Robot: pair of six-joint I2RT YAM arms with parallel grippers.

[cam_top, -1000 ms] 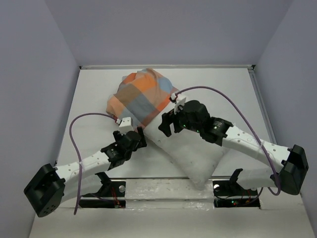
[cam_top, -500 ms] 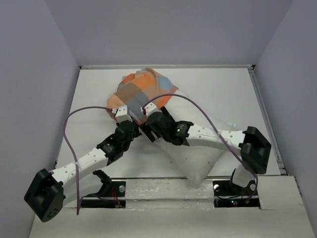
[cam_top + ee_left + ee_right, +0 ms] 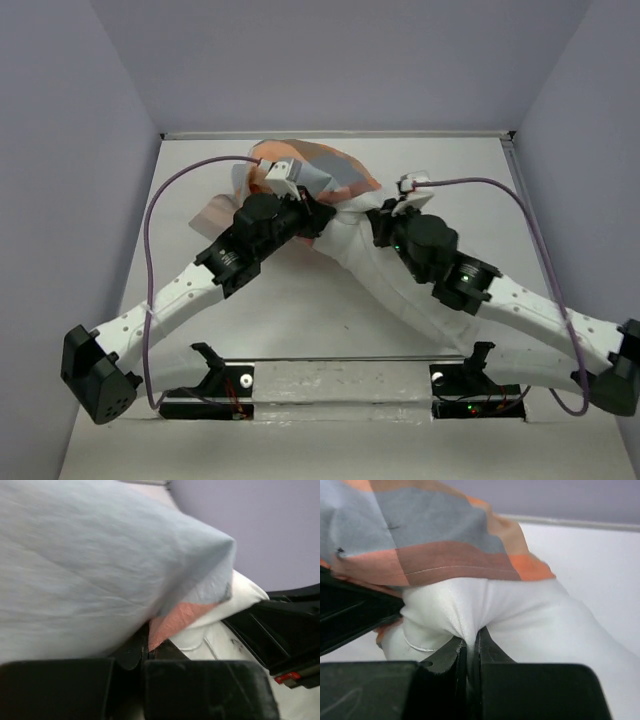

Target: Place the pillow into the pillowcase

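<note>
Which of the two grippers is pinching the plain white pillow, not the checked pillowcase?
The right gripper: its jaws are shut on a fold of the white pillow. The left gripper is shut on the pillowcase, on its orange-and-blue fabric, instead.

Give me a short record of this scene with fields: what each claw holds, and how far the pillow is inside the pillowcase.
pillow: white, its far end held up above the table, mostly bare
pillowcase: checked, bunched over the pillow's far end
left claw: shut on the pillowcase's edge
right claw: shut on a pinched fold of the pillow, beside the pillowcase's edge
progress: only the far end is covered
</note>
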